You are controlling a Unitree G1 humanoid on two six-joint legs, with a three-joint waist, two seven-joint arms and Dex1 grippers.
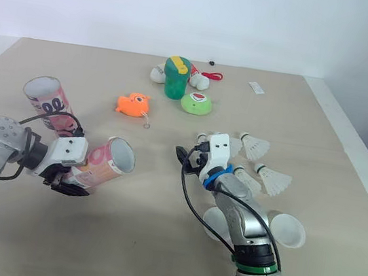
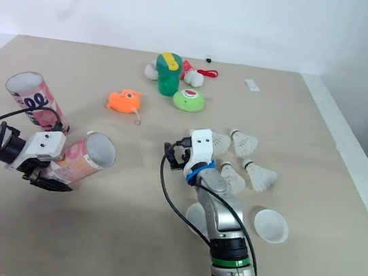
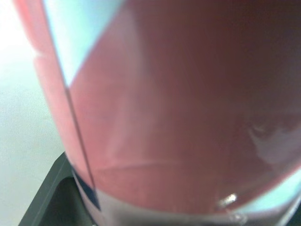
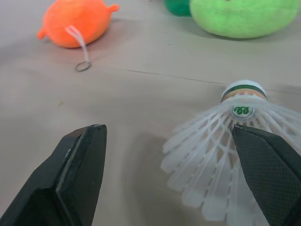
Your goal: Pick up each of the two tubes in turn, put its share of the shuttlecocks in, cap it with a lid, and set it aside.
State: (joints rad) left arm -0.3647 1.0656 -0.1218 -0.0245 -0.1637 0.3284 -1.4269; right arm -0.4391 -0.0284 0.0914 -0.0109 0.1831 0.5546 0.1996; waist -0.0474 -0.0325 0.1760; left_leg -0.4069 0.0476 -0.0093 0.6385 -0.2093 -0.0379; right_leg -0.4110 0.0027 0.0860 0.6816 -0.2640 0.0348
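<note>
My left gripper is shut on a pink tube, held tilted low over the table with its open mouth turned to the right. A second pink tube stands behind it at the far left. My right gripper is open low over the table's middle, and a white shuttlecock lies between its fingers, nearer one of them. Four more shuttlecocks lie to its right. A white lid rests near the front; another lid is partly hidden by my right arm.
At the back of the table are an orange plush fish with a key ring, a green cup, a green toy and a red-and-white toy. A small white tag lies far right. The table edge runs along the right.
</note>
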